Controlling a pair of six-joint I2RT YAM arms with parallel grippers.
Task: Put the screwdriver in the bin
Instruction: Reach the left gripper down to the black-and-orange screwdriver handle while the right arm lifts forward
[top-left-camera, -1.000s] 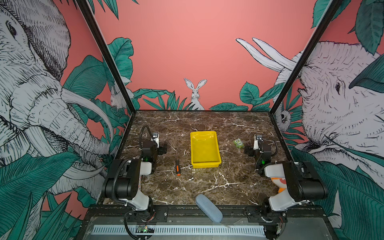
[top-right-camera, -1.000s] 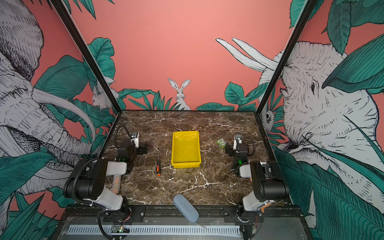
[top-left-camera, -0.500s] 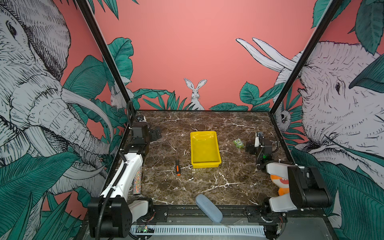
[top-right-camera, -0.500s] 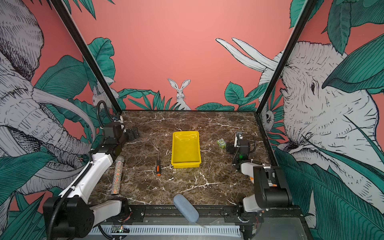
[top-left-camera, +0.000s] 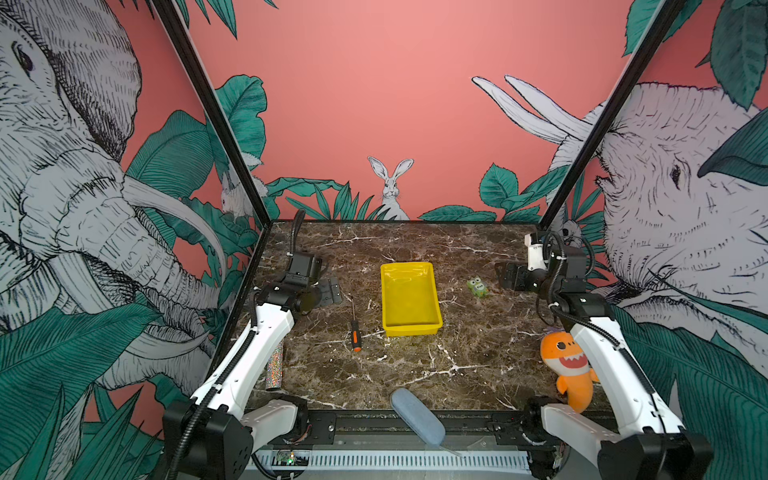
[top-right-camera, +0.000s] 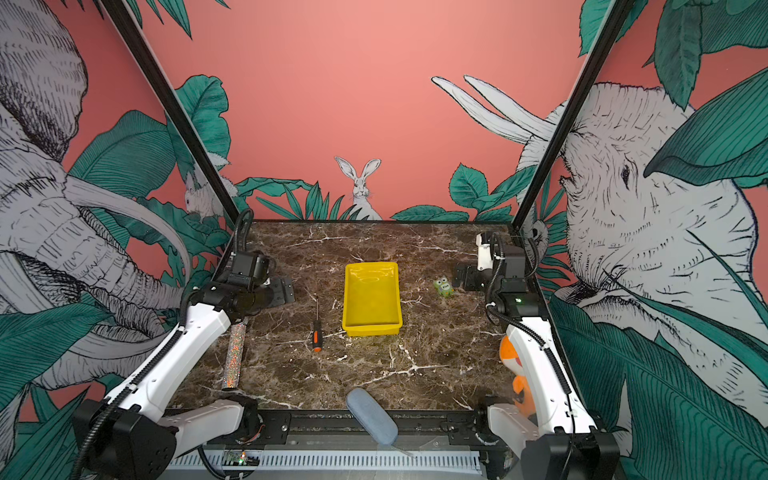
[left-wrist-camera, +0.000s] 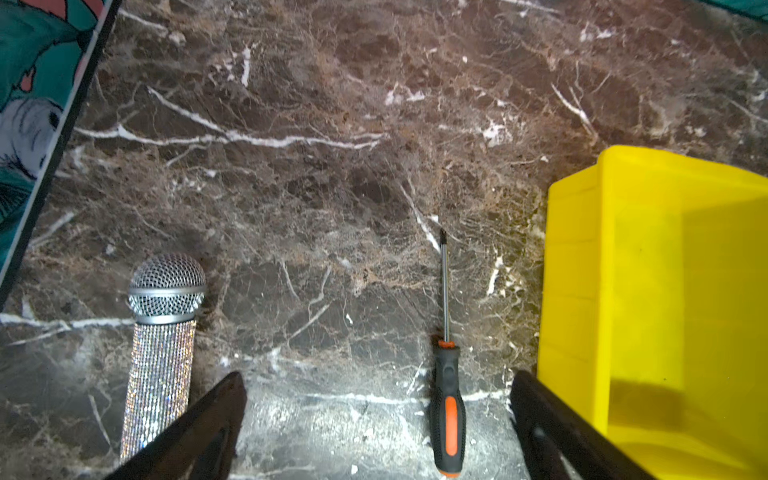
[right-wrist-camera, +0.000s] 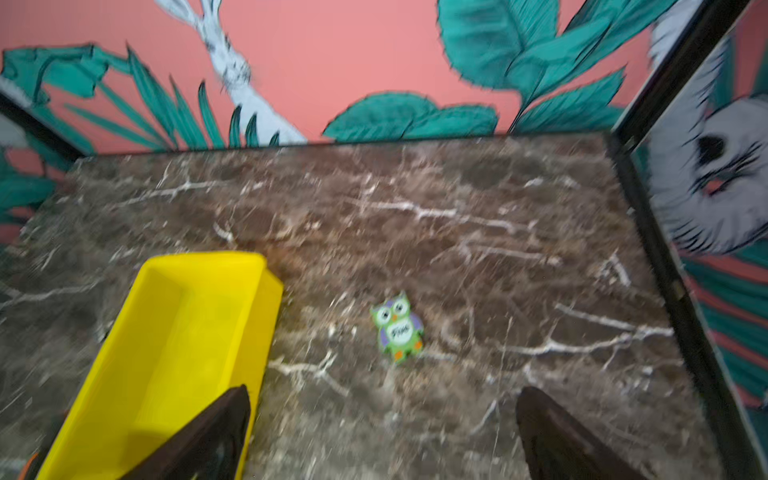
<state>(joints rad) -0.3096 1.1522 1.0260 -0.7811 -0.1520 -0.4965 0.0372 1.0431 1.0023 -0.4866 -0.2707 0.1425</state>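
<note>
The screwdriver (top-left-camera: 355, 333) lies front-to-back between my spread-apart left jaws and the bin (top-left-camera: 411, 330), handle toward the front edge of the table (top-left-camera: 415, 368).

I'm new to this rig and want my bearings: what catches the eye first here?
The bright yellow bin stands empty at the middle of the dark marble table. Just left of it in both top views, not touching, lies the small black-and-orange screwdriver. An orange shark plush sits by the table's near right edge.
</note>
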